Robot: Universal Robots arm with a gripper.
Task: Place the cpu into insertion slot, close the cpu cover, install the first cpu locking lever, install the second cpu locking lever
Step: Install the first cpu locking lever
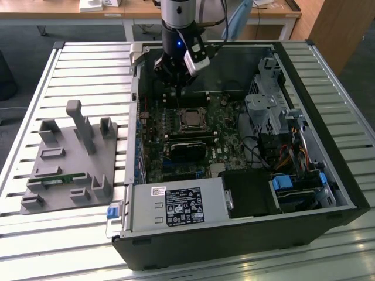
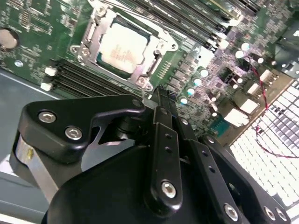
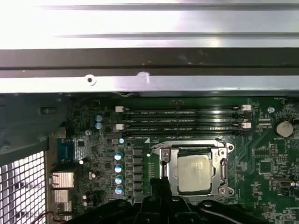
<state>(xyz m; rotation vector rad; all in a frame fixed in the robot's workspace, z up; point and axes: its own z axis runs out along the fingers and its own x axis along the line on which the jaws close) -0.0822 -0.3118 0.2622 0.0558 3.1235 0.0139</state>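
While claw (image 2: 159,93) hovers, cpu (image 2: 122,46) just beside it, apparently seated

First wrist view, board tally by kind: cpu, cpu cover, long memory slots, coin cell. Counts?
cpu: 1
cpu cover: 1
long memory slots: 4
coin cell: 1
Total: 7

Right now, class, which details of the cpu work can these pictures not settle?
- The insertion slot: its centre lies under the cpu in both wrist views.
- The cpu cover: its corner nearest the gripper is hidden behind the gripper in the first wrist view.
- Exterior view: how the cpu sits is too small to judge.
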